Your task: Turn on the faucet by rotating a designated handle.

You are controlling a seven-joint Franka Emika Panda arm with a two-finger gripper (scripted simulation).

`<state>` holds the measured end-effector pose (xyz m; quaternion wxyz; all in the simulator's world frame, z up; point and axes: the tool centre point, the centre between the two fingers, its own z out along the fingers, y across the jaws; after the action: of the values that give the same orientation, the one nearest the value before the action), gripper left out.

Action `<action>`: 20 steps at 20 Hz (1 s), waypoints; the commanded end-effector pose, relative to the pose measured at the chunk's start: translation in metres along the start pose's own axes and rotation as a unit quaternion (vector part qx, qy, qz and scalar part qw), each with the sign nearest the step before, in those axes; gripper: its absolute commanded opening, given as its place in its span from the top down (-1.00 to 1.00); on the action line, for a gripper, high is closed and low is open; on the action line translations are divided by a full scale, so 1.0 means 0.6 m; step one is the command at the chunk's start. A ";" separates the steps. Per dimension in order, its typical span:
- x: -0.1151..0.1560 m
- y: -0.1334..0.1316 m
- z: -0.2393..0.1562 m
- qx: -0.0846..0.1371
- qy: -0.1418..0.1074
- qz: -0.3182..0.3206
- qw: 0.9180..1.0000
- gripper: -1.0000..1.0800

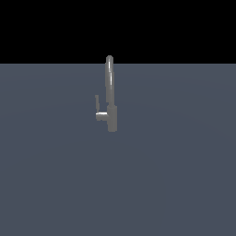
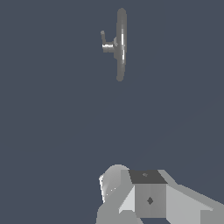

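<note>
The faucet point(image 1: 110, 99) is a slim grey metal column standing upright on the flat grey-blue floor, with a thicker base and a narrow spout curved at the top. Its handle point(image 1: 97, 104) is a small thin lever that points up from a short stub on the exterior view's left side of the base. The wrist view looks down on the faucet point(image 2: 121, 43) and handle point(image 2: 103, 38) from above and some way off. My gripper point(image 2: 139, 192) shows only as grey blocky parts at that picture's edge, well apart from the faucet and touching nothing. Neither arm nor gripper appears in the exterior view.
A plain grey-blue floor point(image 1: 175, 175) spreads around the faucet in every direction, with black background beyond its far edge.
</note>
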<state>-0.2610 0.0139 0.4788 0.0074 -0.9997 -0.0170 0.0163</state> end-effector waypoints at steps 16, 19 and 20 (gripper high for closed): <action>-0.002 -0.026 -0.078 -0.008 0.074 0.078 0.994 1.00; -0.003 -0.041 -0.109 -0.013 0.105 0.110 0.988 1.00; -0.003 -0.047 -0.120 -0.015 0.116 0.122 0.986 1.00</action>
<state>-0.2611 0.0359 0.5416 -0.0051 -0.9926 0.0887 -0.0827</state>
